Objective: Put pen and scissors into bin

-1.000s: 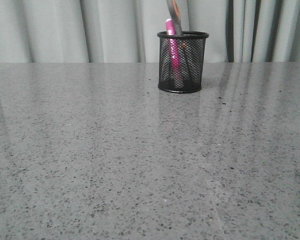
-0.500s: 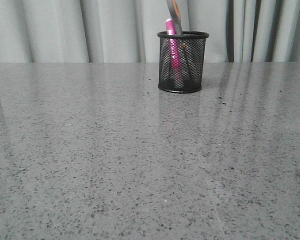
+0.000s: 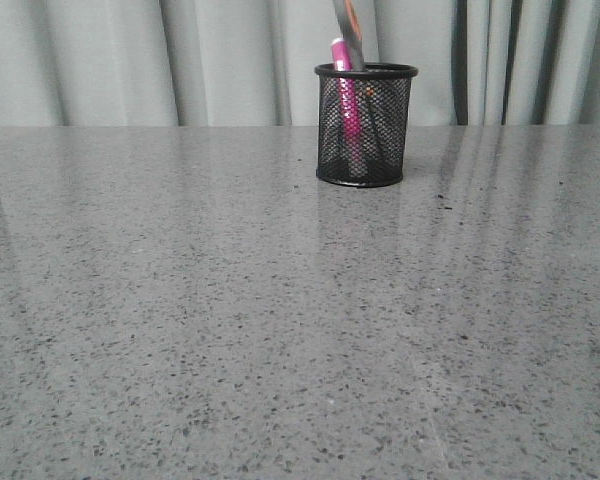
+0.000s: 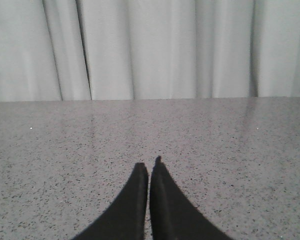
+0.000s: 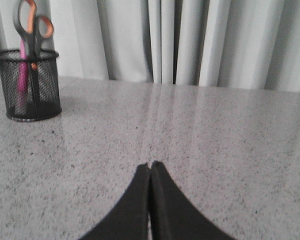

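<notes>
1. The magenta marker pen and the grey, orange-lined scissors stand inside the black wire-mesh bin, far on the speckled grey counter.
2. The left hand and right hand are closed and empty, well apart from the bin.
3. The pen looks light and slick; the scissors look stiff, best held by the handles.

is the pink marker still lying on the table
No, the pink marker stands inside the black mesh pen cup, beside the scissors.

Even, soft, diffuse lighting. The polished grey speckled tabletop carries pale streaked reflections of the grey pleated curtain. Right wrist view slightly blurred.
</notes>
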Available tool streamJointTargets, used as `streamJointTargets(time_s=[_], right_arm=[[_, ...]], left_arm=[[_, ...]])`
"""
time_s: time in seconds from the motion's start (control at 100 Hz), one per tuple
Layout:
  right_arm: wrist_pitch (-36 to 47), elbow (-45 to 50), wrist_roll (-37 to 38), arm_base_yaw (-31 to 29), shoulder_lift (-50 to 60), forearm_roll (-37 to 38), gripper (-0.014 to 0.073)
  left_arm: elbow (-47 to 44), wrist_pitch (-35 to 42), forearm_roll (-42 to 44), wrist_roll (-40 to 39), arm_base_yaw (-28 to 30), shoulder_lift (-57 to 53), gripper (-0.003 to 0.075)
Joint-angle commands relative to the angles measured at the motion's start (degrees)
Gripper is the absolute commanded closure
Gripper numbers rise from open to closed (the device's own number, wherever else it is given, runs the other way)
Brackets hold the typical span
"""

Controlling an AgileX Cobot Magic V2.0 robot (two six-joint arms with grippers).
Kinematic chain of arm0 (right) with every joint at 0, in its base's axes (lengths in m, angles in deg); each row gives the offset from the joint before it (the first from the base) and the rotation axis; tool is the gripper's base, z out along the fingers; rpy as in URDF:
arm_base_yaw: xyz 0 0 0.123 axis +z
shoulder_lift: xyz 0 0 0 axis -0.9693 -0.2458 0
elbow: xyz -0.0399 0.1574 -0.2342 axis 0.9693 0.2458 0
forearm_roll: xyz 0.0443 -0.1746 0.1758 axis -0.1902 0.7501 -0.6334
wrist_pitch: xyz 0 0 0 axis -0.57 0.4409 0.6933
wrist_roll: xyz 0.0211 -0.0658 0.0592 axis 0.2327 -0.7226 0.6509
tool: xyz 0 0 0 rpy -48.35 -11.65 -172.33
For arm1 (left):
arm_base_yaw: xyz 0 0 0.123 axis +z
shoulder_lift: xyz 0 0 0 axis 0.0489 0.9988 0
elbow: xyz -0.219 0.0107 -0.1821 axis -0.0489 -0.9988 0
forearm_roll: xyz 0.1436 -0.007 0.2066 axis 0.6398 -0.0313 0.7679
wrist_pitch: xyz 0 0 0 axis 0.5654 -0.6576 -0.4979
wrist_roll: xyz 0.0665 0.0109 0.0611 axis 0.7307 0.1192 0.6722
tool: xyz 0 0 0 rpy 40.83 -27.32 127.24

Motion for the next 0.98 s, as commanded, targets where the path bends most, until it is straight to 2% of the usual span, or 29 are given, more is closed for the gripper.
streamJointTargets(time_s=[0.0, 0.97], right_arm=[[0.83, 0.73, 0.44, -0.50, 1.57, 1.48, 0.0670], [-0.07, 0.73, 0.44, -0.50, 1.51, 2.17, 0.0670]], left_arm=[[-2.60, 4.18, -0.58, -0.61, -0.46, -1.77, 0.0739], [-2.60, 4.18, -0.58, -0.61, -0.46, -1.77, 0.0739]])
